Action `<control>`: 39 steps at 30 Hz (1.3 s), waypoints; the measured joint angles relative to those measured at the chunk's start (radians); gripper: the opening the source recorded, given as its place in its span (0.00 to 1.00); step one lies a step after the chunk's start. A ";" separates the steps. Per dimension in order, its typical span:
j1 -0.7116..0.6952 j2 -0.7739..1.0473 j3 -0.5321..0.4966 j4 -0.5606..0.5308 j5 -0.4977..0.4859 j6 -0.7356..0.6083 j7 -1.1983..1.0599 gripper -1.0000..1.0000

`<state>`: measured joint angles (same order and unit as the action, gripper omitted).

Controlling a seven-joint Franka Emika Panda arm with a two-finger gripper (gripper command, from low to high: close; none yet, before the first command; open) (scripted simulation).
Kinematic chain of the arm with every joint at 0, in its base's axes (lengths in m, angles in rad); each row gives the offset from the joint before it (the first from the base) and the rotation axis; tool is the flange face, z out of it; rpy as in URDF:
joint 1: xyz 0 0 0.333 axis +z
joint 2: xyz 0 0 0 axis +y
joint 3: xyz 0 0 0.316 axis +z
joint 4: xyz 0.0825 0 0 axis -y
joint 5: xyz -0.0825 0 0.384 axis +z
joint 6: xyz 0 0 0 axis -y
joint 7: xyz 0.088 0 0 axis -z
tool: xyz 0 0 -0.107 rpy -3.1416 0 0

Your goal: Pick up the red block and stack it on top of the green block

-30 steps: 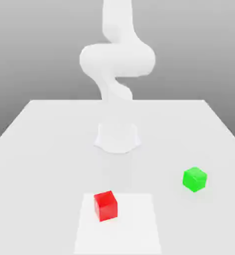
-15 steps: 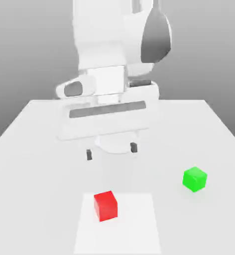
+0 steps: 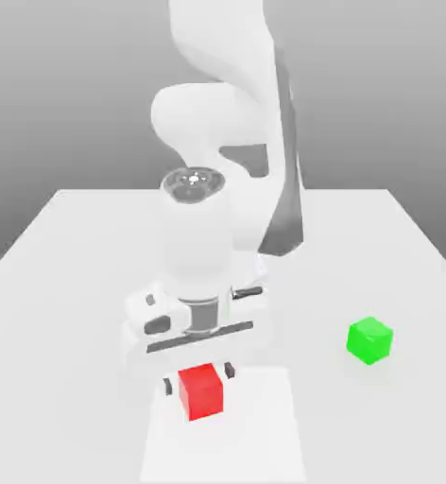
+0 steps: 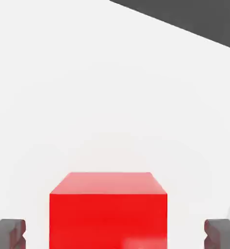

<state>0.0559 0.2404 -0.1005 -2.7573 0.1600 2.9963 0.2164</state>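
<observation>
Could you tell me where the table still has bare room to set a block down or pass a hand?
The white table is bare on the exterior view's left, and between the small red cube and the small green cube. It is crowded around the red cube, where the open two-finger gripper straddles it.
</observation>
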 joint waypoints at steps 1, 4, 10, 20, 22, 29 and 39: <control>0.000 0.000 0.000 0.000 0.000 0.000 0.000 0.00; 0.000 0.000 0.000 0.000 -0.001 -0.001 0.001 0.00; 0.014 -0.058 -0.026 -0.006 -0.051 -0.048 0.035 0.00; 0.007 -0.253 -0.028 -0.044 -0.149 -0.211 0.025 0.00; 0.067 -0.268 0.014 -0.051 -0.137 -0.221 -0.069 0.00; 0.238 -0.318 0.064 -0.075 -0.108 -0.252 -0.412 0.00; 0.443 -0.396 0.150 -0.109 -0.094 -0.293 -0.884 0.00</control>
<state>0.4987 -0.1554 0.0495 -2.8664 0.0660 2.7029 -0.6676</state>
